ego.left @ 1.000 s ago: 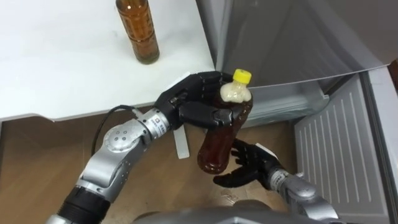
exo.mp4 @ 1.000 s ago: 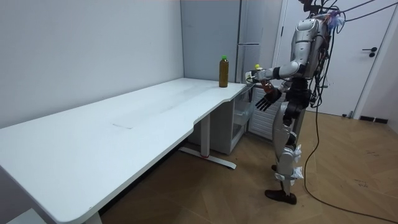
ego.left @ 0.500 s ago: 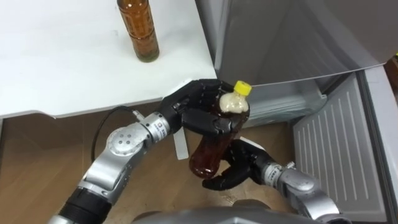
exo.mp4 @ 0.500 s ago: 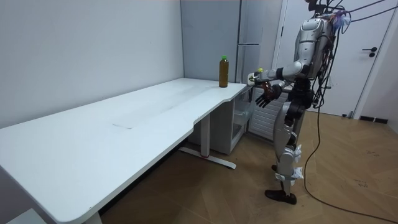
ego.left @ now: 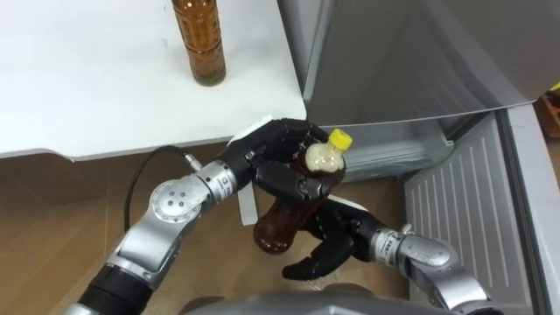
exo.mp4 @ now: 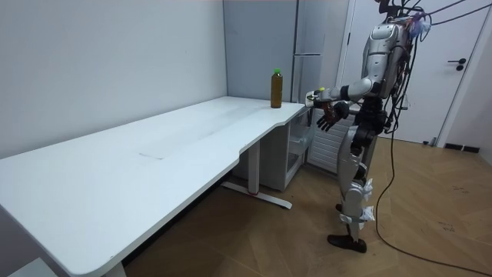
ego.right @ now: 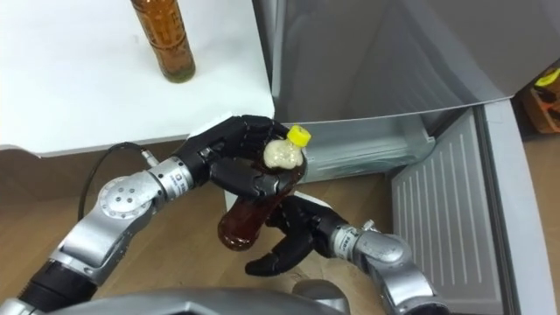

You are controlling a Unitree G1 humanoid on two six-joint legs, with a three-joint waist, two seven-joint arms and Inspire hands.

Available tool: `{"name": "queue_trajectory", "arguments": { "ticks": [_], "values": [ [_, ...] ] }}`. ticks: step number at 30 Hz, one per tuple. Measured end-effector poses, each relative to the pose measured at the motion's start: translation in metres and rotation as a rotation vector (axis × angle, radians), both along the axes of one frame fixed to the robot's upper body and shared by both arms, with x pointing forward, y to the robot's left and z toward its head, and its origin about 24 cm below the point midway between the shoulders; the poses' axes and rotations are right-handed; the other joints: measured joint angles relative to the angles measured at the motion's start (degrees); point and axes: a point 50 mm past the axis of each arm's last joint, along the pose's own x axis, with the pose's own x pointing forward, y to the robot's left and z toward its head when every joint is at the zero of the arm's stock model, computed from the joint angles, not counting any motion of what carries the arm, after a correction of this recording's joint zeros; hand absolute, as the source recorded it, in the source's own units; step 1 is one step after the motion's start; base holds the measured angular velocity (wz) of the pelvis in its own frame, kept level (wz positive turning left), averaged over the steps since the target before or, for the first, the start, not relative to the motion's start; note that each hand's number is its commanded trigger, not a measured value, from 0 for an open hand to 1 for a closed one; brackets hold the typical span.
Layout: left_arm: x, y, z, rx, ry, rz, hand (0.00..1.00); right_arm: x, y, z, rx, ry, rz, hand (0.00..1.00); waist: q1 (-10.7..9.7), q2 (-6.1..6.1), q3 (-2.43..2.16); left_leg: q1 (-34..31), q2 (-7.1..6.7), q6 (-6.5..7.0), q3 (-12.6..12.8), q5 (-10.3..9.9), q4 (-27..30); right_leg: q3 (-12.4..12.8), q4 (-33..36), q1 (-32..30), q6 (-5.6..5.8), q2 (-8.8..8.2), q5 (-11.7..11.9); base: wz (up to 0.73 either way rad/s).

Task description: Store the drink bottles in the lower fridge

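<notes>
Left eye view: past the second bottle [ego.left: 199, 44] on the table [ego.left: 87, 96], the left hand [ego.left: 271, 162] curls round the tilted yellow-capped bottle [ego.left: 289, 210], the right hand [ego.left: 331, 247] spread open just beside its base, likely a handover before reaching right into the open lower fridge [ego.left: 394, 147].
</notes>
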Motion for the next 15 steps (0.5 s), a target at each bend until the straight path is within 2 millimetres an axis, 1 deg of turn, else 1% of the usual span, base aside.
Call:
{"name": "queue_trajectory", "arguments": {
  "ticks": [3,5,9,12,15],
  "values": [
    [-0.003,-0.005,-0.001,0.009,0.001,-0.025,1.00,0.000,0.000,0.000,0.010,0.004,0.011,0.00,-0.05,0.20,0.13,0.03,0.04,-0.06,0.00,-0.06,-0.17,0.00,0.01,-0.06,0.00,0.07,0.00,0.00],
    [-0.005,-0.009,-0.003,0.011,0.006,-0.046,1.00,0.000,0.001,0.001,0.046,0.013,-0.001,0.00,-0.08,0.36,0.23,0.19,0.02,-0.06,-0.07,-0.06,-0.56,-0.03,0.06,-0.05,0.00,0.09,0.00,0.00],
    [-0.007,-0.012,-0.003,0.006,0.000,-0.057,1.00,-0.003,0.000,0.001,0.108,0.055,-0.044,0.00,0.08,0.46,0.23,0.13,0.05,-0.06,-0.09,-0.06,-0.56,-0.13,0.07,-0.12,0.00,0.10,0.00,0.00],
    [-0.006,-0.013,-0.001,0.000,-0.017,-0.056,1.00,-0.004,0.004,0.001,0.171,0.076,-0.079,0.00,0.02,0.52,0.22,-0.07,0.06,-0.06,-0.08,-0.06,-0.54,-0.12,0.08,-0.12,0.00,0.13,0.00,0.00],
    [-0.006,-0.014,0.001,-0.007,-0.040,-0.051,1.00,-0.004,0.004,0.001,0.217,0.087,-0.116,0.00,0.12,0.80,0.23,-0.04,0.07,-0.06,-0.09,-0.06,-0.52,-0.12,0.07,-0.12,0.00,0.14,0.00,0.00]
  ]
}}
